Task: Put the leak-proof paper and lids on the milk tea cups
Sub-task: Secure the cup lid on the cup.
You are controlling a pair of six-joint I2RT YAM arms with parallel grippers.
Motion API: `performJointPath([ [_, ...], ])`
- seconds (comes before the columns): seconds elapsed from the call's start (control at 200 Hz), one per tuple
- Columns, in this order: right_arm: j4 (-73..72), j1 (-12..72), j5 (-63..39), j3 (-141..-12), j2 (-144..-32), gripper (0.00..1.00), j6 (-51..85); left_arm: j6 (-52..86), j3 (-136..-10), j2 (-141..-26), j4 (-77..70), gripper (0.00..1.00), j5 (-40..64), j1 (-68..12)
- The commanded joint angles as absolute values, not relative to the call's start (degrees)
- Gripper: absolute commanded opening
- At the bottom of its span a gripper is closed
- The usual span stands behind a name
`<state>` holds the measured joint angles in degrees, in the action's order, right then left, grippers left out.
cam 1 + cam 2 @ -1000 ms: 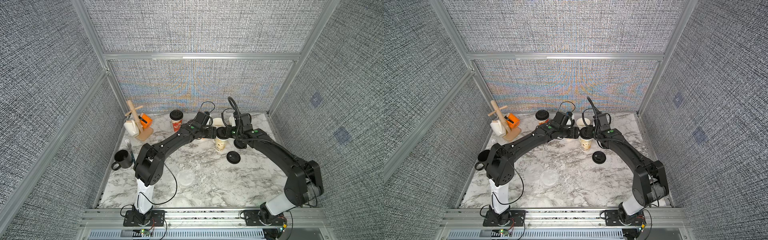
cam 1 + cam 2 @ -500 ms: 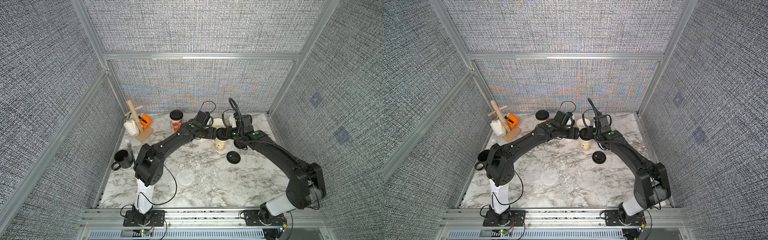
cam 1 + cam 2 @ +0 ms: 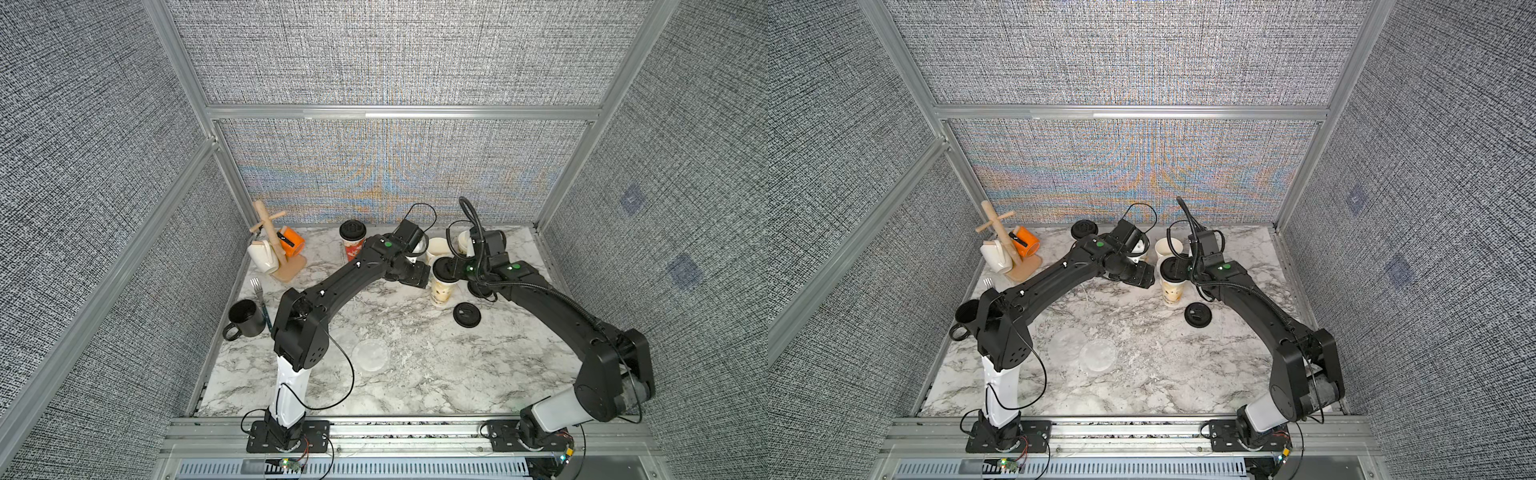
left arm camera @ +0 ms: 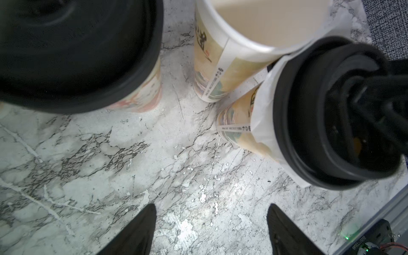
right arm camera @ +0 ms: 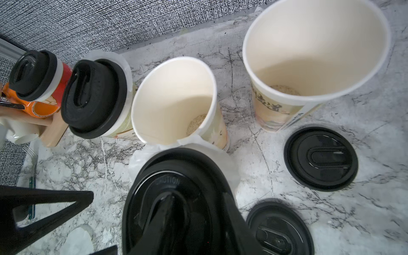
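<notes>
Left gripper (image 4: 213, 229): your fingers stand apart, released, with only the bare marble table (image 4: 110, 165) between them, just beside the middle cup (image 3: 441, 291).
Right gripper (image 5: 198, 203): it is down on the black lid (image 5: 143, 198) that tops the middle cup. One finger sits in the lid's hollow and one outside its rim, so it looks clamped on the lid.
Paper on the middle cup: a white film skirt (image 5: 138, 162) sticks out below the lid's rim.
Beige lidded cup (image 5: 120, 130): at the back, with film (image 5: 122, 59) showing under its lid.
Red cup (image 3: 353, 251): lidded; you cannot tell whether paper lies beneath.
Open cups: the near open cup (image 5: 174, 99) and the far open cup (image 5: 315, 50) stand upright.
Loose disc (image 3: 370, 355): flat on the marble, well apart from the cups, with what looks like a second disc (image 3: 1066, 344) beside it.
Lids: a spare lid (image 5: 320, 159) and another spare lid (image 5: 280, 229) lie on the marble.
</notes>
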<state>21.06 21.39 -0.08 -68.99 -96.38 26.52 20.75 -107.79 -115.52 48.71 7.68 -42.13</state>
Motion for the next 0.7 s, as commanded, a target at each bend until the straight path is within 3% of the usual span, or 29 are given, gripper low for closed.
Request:
performJointPath([
  [0.0,37.0,21.5,0.7,-68.03,-97.49,0.37,26.92,19.67,-108.42,-115.13,50.25,0.8,8.25,-42.1],
  [0.696,34.98,21.83,-0.76,-66.58,-93.52,0.38,32.94,18.44,-112.51,-114.34,49.4,0.81,11.73,-42.1],
])
